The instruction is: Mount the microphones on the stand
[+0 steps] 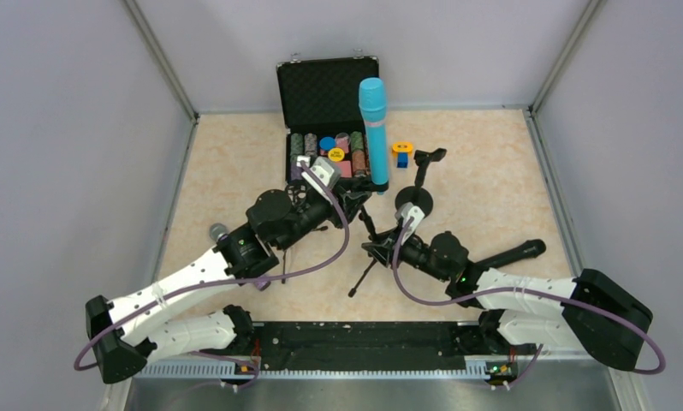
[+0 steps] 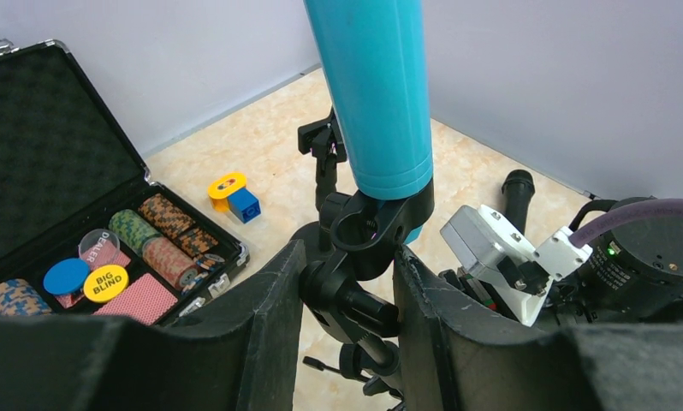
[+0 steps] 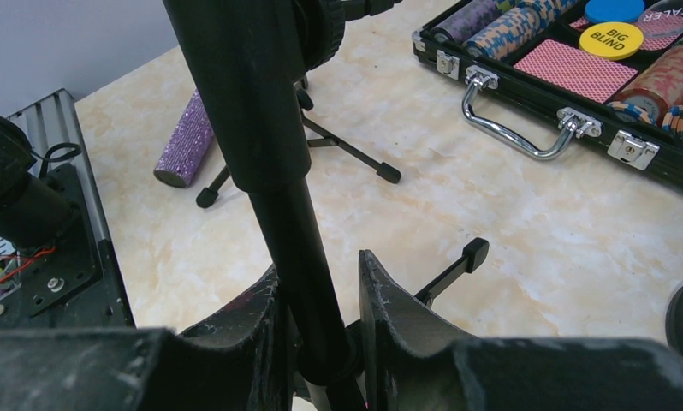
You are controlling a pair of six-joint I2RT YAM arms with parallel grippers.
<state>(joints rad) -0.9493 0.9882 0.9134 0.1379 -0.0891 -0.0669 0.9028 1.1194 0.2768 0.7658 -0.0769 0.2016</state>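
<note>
The all-cyan microphone (image 1: 372, 128) (image 2: 381, 94) stands upright in the black clip (image 2: 381, 224) at the top of the tripod stand (image 1: 368, 231). My left gripper (image 2: 351, 257) (image 1: 348, 199) is shut on the swivel joint just below that clip. My right gripper (image 3: 319, 270) (image 1: 379, 248) is shut on the stand's pole (image 3: 274, 163) low down. The glittery purple microphone (image 3: 187, 141) lies on the table by a tripod leg, and its grey head (image 1: 217, 231) and purple tail end show on either side of my left arm. The black microphone (image 1: 513, 254) (image 2: 516, 190) lies at the right.
An open poker-chip case (image 1: 325, 86) (image 3: 526, 81) sits behind the stand. A yellow and blue block (image 1: 401, 152) (image 2: 235, 197) lies right of it. A second stand with a round base (image 1: 415, 199) and empty clip (image 1: 430, 157) stands near my right gripper. Tripod legs (image 3: 347, 152) spread over the table.
</note>
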